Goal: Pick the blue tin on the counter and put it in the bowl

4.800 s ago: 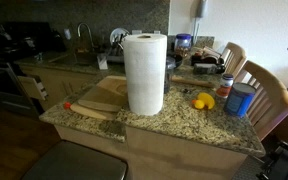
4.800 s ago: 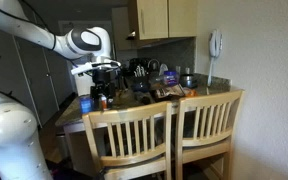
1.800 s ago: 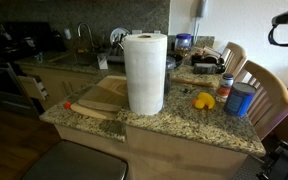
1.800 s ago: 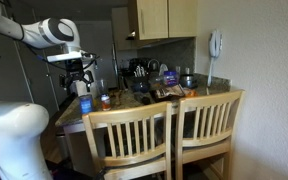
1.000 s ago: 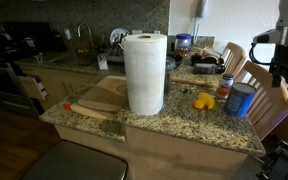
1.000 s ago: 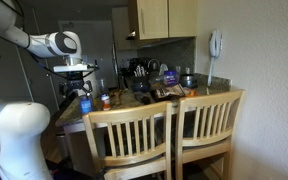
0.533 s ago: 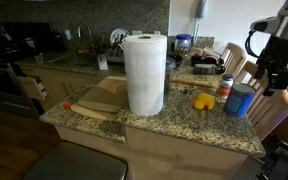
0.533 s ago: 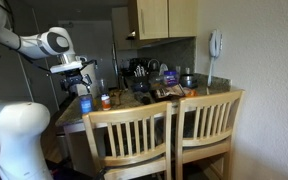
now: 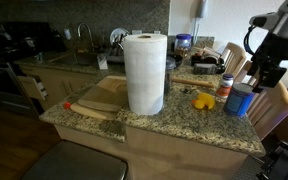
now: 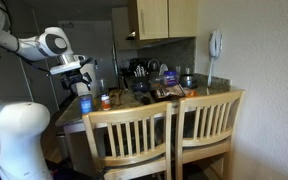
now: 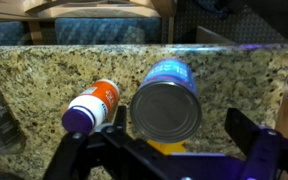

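Starting from the granite tabletop (image 9: 174, 128): crowded with a tall paper-towel roll (image 9: 144, 72), a wooden board (image 9: 96, 100) and, near the corner by the chairs (image 9: 276, 100), the blue tin (image 9: 239, 100). Standing upright there, just beside a small red-labelled jar (image 9: 226, 86) and near a yellow object (image 9: 202, 101). Showing in the wrist view as a metal lid over a blue wall, with the jar close on one side.

Judging by looks: rigid metal with no give under a squeeze, probably some weight if full, and smooth sides likely to slip under a light pinch. Best taken across the cylindrical wall at about mid-height, pads on opposite sides and below the rim. Worth keeping one finger clear of the jar. Little risk of breakage, more of tipping the tin or knocking its neighbour.

Reaching in past the chairs with the arm (image 9: 269, 35) bent over and the wrist pointing down. Holding the hand (image 9: 263, 78) above the tin without touching it. Spread wide and gripping nothing, with the fingers (image 11: 246, 132) straddling the tin in the wrist view. No bowl made out with certainty anywhere.
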`<move>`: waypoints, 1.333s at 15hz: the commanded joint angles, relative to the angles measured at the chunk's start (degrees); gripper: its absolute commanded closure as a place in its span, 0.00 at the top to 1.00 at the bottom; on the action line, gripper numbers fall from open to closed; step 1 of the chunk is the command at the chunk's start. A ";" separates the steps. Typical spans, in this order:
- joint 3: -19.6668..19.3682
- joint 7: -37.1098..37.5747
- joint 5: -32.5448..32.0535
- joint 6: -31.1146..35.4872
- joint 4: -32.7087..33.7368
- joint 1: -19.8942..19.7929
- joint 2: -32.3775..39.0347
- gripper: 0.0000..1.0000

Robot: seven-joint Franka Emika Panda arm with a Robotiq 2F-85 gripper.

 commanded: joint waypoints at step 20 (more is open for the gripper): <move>-2.56 -1.33 4.10 4.64 0.31 -0.42 7.04 1.00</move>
